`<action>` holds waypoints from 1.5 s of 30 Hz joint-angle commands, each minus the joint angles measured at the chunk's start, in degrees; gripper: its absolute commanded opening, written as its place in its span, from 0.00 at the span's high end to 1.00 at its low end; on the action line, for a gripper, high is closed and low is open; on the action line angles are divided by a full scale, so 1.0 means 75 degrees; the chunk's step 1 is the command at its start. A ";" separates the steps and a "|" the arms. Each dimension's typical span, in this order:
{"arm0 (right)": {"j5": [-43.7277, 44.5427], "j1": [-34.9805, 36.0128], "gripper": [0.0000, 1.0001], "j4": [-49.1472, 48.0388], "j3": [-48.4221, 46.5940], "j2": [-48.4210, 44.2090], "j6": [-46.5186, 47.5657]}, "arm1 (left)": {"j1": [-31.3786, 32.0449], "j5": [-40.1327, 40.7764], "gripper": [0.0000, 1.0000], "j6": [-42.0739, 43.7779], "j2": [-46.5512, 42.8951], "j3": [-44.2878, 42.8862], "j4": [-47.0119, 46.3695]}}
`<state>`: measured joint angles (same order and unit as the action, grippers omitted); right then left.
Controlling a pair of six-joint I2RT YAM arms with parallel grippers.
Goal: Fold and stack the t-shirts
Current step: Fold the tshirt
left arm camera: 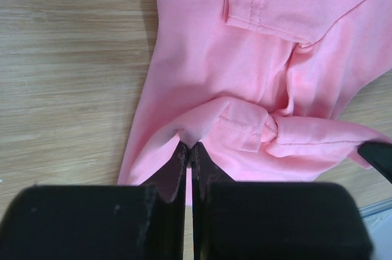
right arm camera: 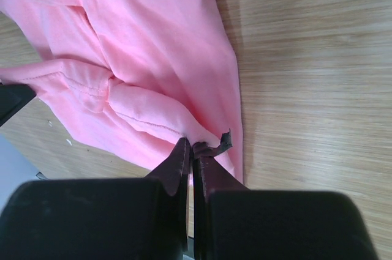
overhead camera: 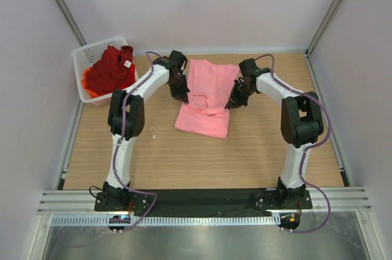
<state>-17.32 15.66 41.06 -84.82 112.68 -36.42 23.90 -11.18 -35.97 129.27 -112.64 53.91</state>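
A light pink t-shirt (overhead camera: pixel 205 95) lies partly folded on the wooden table (overhead camera: pixel 184 156), also seen close up in both wrist views (left arm camera: pixel 202 58) (right arm camera: pixel 159 40). My left gripper (overhead camera: pixel 183 98) is shut on the shirt's left hem fold (left arm camera: pixel 190 131). At the shirt's right edge, my right gripper (overhead camera: pixel 229 105) is shut on a pinch of its cloth (right arm camera: pixel 199 134). Both hold the fabric just above the table. A dark red t-shirt (overhead camera: pixel 112 69) with a small white tag lies in the basket (overhead camera: pixel 82 82), over an orange t-shirt (overhead camera: pixel 89 90) that barely shows.
The white mesh basket stands at the table's back left corner. Grey walls enclose the table on three sides. A black strip and metal rail (overhead camera: pixel 202 202) run along the near edge by the arm bases.
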 commanded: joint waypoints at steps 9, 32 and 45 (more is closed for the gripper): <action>-0.0386 -0.0272 0.99 0.0080 -0.0773 0.0432 0.0333 | -0.0128 -0.0150 1.00 -0.0162 0.0060 -0.0591 0.0019; -0.0632 -0.0447 0.99 0.0244 -0.1054 0.0374 0.0403 | -0.0175 -0.0069 1.00 -0.0373 -0.0057 -0.0802 0.0160; -0.0761 -0.0623 0.99 0.0256 -0.1488 0.1065 0.0509 | -0.0198 -0.0056 1.00 -0.0396 0.0306 -0.1048 0.0148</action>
<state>-21.80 11.27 42.87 -94.04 119.50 -33.76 23.05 -11.57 -38.59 130.87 -117.78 55.00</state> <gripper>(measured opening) 0.048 0.009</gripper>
